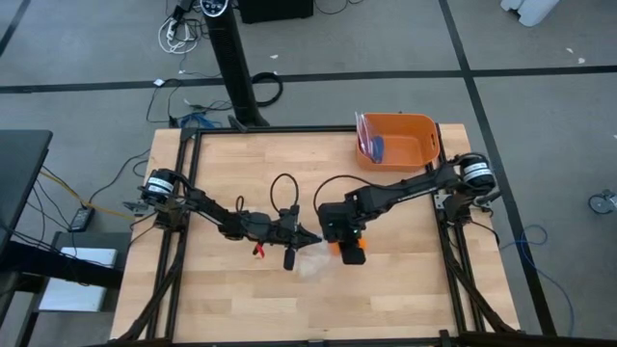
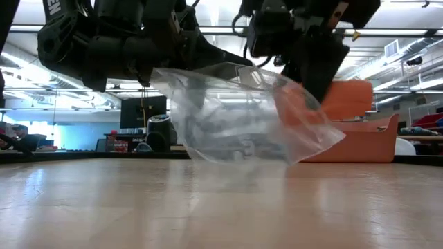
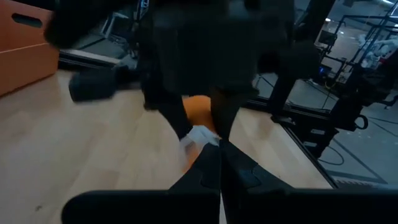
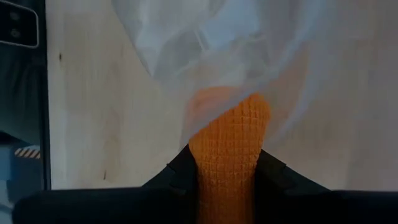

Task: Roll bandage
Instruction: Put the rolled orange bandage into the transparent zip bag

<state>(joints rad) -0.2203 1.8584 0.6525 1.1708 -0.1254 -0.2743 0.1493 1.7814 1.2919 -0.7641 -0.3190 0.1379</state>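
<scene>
Rolled bandage [image 4: 229, 149] clamped at the mouth of a clear bag [image 2: 242, 117], mid-surface.
Right gripper [image 4: 227, 163] fingers grasp the orange roll, its long axis pointing straight ahead into the bag. Left gripper [image 3: 219, 144] fingers are clenched on the bag's edge. Bare wooden surface [image 1: 231, 299] lies around; the orange bin [image 1: 397, 140] sits at the far edge.

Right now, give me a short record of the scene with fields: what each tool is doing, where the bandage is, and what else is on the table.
left tool: shut, pinching an edge of the clear plastic bag, held up off the table
right tool: shut on the bandage, pushing its end into the bag's mouth
bandage: orange waffle-textured roll, between the right tool's fingers
orange bin: far right of the wooden table, apart from both arms
</scene>
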